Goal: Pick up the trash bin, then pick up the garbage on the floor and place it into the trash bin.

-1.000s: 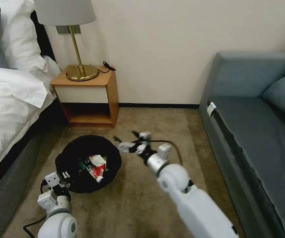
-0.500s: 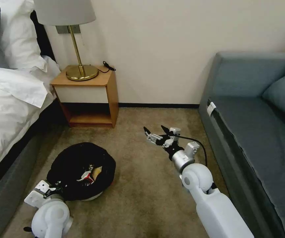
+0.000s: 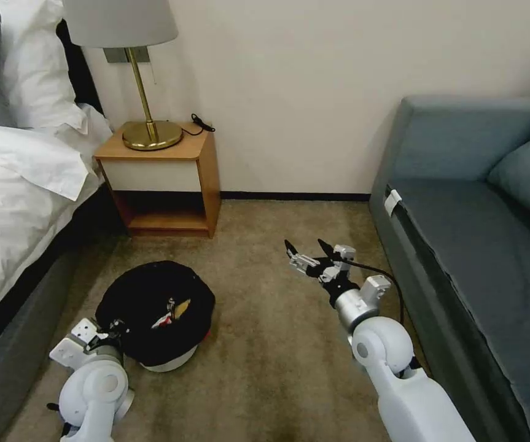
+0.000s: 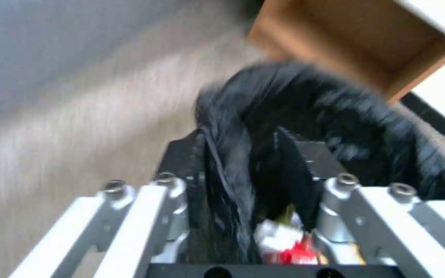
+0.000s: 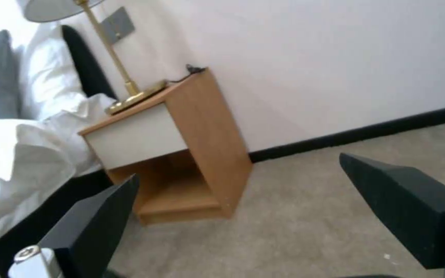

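Trash bin lowered toward the carpet between bed and sofa, just in front of the wooden nightstand; a second ago higher and tipped more toward the camera, its mouth wide to view, now more level with the white base showing under the black liner, whether resting on the carpet or just above it not clear. Left gripper opening at the near rim, one finger inside the liner and the other outside in the left wrist view, the plastic still between them. Garbage inside: a red-and-white scrap and a gold-brown one visible in the bag, more red and white close to the gripper in the wrist view. Right gripper drawn back from the bin's mouth over the last second, now well apart from it to the right above bare carpet, fingers spread wide with nothing between them. No litter visible on the floor. Probably the end of a drop, with the collecting likely close to finished.
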{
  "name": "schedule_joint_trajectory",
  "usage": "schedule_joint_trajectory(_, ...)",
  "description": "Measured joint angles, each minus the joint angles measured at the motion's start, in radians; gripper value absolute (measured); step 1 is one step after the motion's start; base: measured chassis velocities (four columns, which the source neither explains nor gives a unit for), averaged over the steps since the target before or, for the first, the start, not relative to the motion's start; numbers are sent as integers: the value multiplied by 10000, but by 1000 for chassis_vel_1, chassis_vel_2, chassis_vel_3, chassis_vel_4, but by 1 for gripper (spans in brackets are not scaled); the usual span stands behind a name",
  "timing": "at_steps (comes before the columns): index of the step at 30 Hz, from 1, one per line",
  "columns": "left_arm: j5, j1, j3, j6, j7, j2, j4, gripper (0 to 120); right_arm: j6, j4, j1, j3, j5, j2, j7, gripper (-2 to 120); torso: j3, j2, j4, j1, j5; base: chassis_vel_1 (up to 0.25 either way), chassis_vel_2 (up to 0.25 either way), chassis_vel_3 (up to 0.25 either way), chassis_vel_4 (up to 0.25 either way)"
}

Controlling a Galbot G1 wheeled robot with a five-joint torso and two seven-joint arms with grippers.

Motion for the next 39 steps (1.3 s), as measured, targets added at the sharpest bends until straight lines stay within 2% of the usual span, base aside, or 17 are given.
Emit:
schedule_joint_trajectory(3,2089,218,81,-809,1280,314,-168,58,-2,68,-133,196,-113,-5,378,100,0,0,1,0,-1,0,0,0,0)
schedule_joint_trajectory(4,2089,218,81,-809,1280,314,-168,58,-2,68,-133,196,-113,-5,378,100,0,0,1,0,-1,0,0,0,0)
schedule_joint_trajectory(6,3554,439,177,-1626,2162,574,-305,67,53,85,-273,393,-168,10,690,100,0,0,1,0,0,0,0,0,0)
schedule_joint_trajectory(8,4558,650,302,-2194,2780,726,-470,77,36,162,-470,639,-186,64,1068,100,0,0,0,0,0,0,0,0,0)
schedule_joint_trajectory(9,4558,650,302,-2194,2780,726,-470,77,36,162,-470,639,-186,64,1068,100,0,0,0,0,0,0,0,0,0)
schedule_joint_trajectory(12,5703,933,495,-2967,3423,712,-658,86,-100,364,-778,969,-149,187,1421,100,0,0,1,0,0,0,0,0,0)
schedule_joint_trajectory(14,7041,1293,674,-4039,4218,557,-794,97,-332,747,-1217,1318,-119,345,1681,100,0,0,0,0,0,0,0,0,0)
schedule_joint_trajectory(15,7041,1293,674,-4039,4218,557,-794,97,-332,747,-1217,1318,-119,345,1681,100,0,0,0,0,0,0,0,0,0)
schedule_joint_trajectory(19,8310,1829,1062,-5020,4795,364,-1029,100,-424,1447,-1973,1702,-178,593,1811,100,-1,0,0,0,-1,0,0,0,0)
schedule_joint_trajectory(27,8709,2261,1406,-5290,4769,212,-1397,100,-233,2056,-2938,1742,-880,1120,1914,100,0,1,-1,0,-1,0,0,0,0)
schedule_joint_trajectory(30,8672,2499,1387,-5313,4646,72,-1520,100,-132,2210,-3324,1694,-1304,1742,1950,100,0,1,0,0,-2,0,0,0,0)
schedule_joint_trajectory(33,8634,2654,1360,-5327,4551,4,-1539,100,-147,2298,-3517,1673,-1399,2013,1938,100,0,1,1,0,-1,0,0,0,0)
schedule_joint_trajectory(39,8583,2692,1343,-5329,4499,-15,-1547,100,-166,2320,-3561,1654,-1424,2094,1919,100,0,1,1,0,-2,0,0,0,0)
